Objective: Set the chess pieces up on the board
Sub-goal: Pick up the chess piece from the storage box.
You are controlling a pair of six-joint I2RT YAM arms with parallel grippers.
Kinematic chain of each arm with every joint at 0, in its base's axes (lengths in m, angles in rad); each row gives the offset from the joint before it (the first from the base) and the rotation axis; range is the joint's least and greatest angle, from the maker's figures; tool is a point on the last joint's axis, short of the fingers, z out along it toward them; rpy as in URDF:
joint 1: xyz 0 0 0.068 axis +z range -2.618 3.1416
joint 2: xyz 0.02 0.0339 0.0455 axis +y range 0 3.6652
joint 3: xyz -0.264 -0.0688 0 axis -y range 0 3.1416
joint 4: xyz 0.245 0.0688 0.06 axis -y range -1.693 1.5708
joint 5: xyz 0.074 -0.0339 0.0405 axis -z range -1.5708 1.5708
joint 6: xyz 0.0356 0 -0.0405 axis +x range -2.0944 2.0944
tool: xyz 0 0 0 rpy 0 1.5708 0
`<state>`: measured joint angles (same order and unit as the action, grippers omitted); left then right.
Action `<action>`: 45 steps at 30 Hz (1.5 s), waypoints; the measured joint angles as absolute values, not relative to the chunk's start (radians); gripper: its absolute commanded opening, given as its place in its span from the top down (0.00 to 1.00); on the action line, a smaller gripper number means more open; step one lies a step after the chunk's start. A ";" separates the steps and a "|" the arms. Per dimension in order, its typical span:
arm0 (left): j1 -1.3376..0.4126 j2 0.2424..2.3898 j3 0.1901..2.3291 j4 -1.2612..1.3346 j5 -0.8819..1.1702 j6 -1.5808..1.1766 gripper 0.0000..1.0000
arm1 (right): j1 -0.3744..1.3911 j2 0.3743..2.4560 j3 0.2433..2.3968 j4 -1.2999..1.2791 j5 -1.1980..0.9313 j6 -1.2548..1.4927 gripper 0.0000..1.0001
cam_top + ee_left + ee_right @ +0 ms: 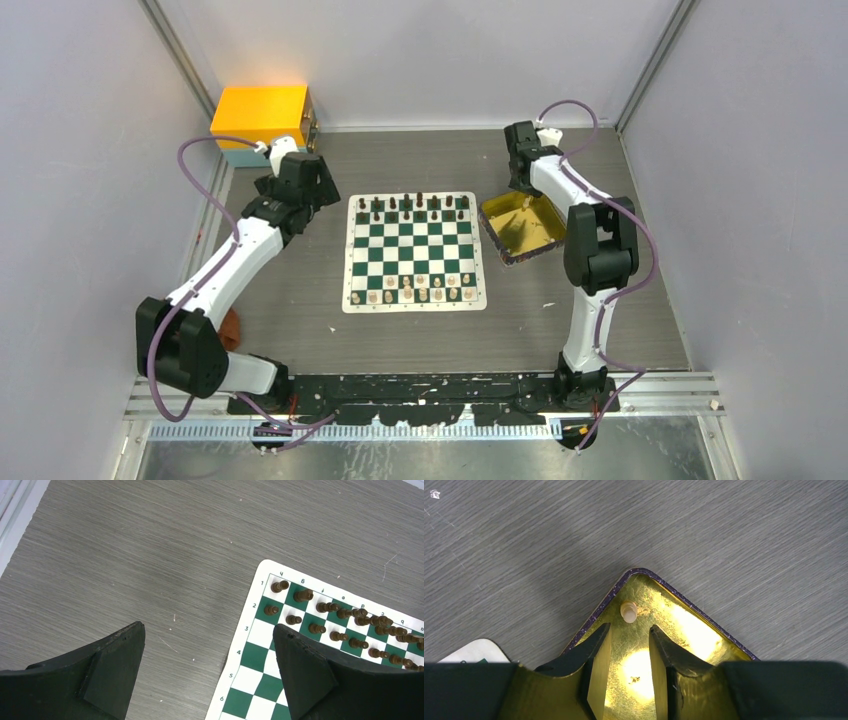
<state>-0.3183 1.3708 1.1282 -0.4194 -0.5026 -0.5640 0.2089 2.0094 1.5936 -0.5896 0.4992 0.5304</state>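
Note:
The green and white board (415, 250) lies mid-table. Dark chess pieces (412, 208) fill its far two rows and pale pieces (420, 291) stand in its near rows. One pale piece (628, 611) stands upright in the far corner of the gold tray (691, 627). My right gripper (628, 629) hangs open over the tray, its fingertips just short of that piece and holding nothing. My left gripper (207, 627) is wide open and empty above bare table, beside the board's corner (270, 570) where the dark pieces (320, 615) stand.
The gold tray (522, 228) sits just right of the board, under my right gripper (520, 185). An orange box (262, 115) stands at the back left, behind my left gripper (305, 190). A small reddish thing (231, 328) lies by the left arm's elbow. Walls close in on three sides.

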 measured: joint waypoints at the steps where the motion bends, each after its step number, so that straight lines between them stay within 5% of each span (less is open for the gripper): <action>1: -0.318 1.373 1.130 -0.419 -0.503 -0.564 0.01 | 0.207 2.010 1.593 -0.589 0.498 0.530 0.61; 32: -0.318 1.419 1.144 -0.415 -0.503 -0.554 0.01 | 0.170 2.077 1.571 -0.558 0.435 0.549 0.62; 45: -0.318 1.434 1.146 -0.415 -0.503 -0.543 0.01 | 0.166 2.084 1.571 -0.553 0.424 0.554 0.83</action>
